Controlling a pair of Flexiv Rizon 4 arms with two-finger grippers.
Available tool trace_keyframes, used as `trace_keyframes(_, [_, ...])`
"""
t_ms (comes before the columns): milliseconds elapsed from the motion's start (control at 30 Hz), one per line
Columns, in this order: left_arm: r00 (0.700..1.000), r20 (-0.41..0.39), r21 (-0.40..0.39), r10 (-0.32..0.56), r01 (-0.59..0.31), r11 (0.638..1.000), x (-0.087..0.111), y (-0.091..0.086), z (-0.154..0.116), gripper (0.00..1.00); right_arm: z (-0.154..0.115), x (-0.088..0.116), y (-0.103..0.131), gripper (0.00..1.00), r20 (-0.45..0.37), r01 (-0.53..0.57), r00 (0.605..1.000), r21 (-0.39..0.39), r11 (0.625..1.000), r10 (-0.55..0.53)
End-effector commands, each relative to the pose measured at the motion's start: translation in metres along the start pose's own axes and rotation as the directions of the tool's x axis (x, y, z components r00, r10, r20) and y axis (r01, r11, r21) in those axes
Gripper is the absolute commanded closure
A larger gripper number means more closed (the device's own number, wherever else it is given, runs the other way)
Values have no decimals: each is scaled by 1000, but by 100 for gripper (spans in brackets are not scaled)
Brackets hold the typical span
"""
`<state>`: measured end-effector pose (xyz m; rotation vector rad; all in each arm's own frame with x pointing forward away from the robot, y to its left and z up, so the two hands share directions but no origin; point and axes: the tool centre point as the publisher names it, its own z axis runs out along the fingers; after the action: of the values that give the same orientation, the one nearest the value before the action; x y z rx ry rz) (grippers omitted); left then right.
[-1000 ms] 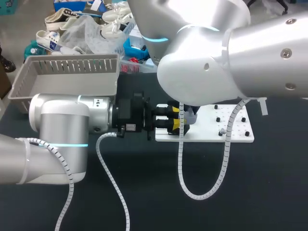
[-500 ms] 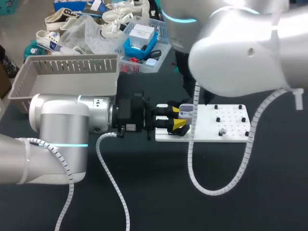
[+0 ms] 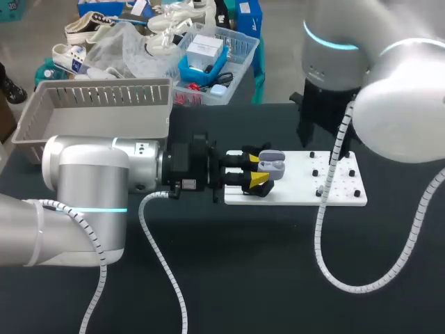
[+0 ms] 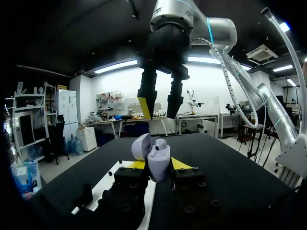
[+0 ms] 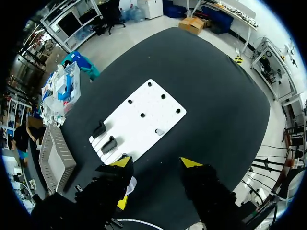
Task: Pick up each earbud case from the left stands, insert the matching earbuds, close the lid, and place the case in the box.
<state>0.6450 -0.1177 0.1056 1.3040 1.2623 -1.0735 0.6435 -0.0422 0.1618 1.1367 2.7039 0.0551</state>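
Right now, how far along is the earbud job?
Done: one earbud case is off its stand, and something white sits in it, likely an earbud. In hand: the left hand grips that case, lid open, while the right hand hangs open and empty above it. Left: putting in the second earbud, still on the board, then closing the lid and placing the case in the grey box, where no case shows.
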Motion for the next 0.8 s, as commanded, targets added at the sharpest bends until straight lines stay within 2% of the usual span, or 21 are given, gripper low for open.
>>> trace_keyframes(33, [1000,1,-3,1,-1,1000,1,0,1,100,9,-6,-8,44,-5,-11,1000,-121,993,10])
trace_keyframes(367, [1000,1,-3,1,-1,1000,1,0,1,100,27,-14,-18,51,5,60,998,-177,982,-60])
trace_keyframes(800, [1000,1,-3,1,-1,1000,1,0,1,100,68,-13,-29,52,-14,211,977,-129,969,-215])
